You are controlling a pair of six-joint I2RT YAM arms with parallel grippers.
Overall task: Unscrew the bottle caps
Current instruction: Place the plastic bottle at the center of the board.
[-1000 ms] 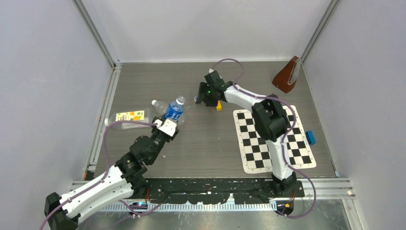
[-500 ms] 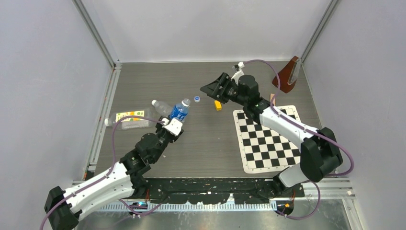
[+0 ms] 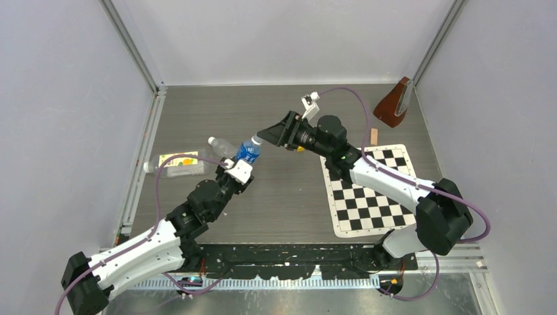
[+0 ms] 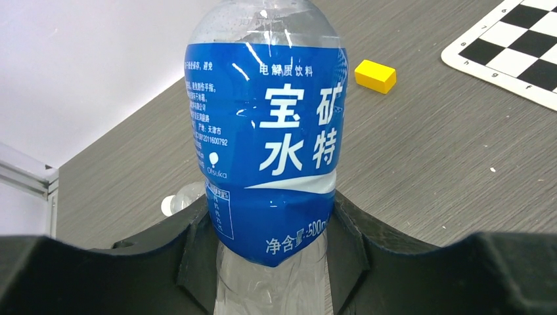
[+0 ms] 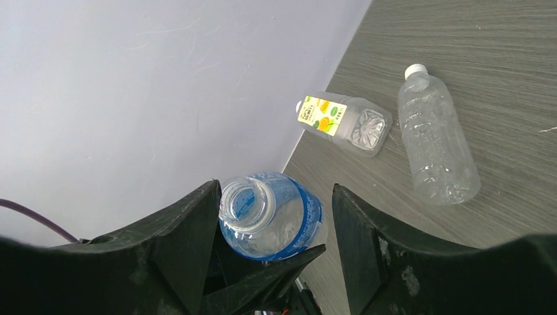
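Observation:
My left gripper (image 4: 272,230) is shut on the lower body of the small blue-labelled bottle (image 4: 266,125), holding it tilted above the table (image 3: 247,152). Its mouth (image 5: 246,200) is open, with no cap on it. My right gripper (image 5: 276,197) is open, its fingers (image 5: 190,230) on either side of that mouth; the left one is close to the rim. In the top view it (image 3: 266,136) points left at the bottle's top. The slim unlabelled bottle (image 5: 437,141) lies flat with its white cap (image 5: 415,69) on. The yellow-labelled bottle (image 5: 341,121) lies beside it. No loose cap shows.
A yellow block (image 4: 376,75) lies right of the held bottle, near the checkerboard mat (image 3: 374,190). A blue block (image 3: 427,189) sits at the mat's right edge. A brown wedge-shaped object (image 3: 393,105) stands at the back right corner. Walls close in left, back and right.
My right gripper lifted off the spot by the yellow block, leaving a cap on the table, then swung left to the bottle's mouth with its jaws widening. The cap is now hidden under it.

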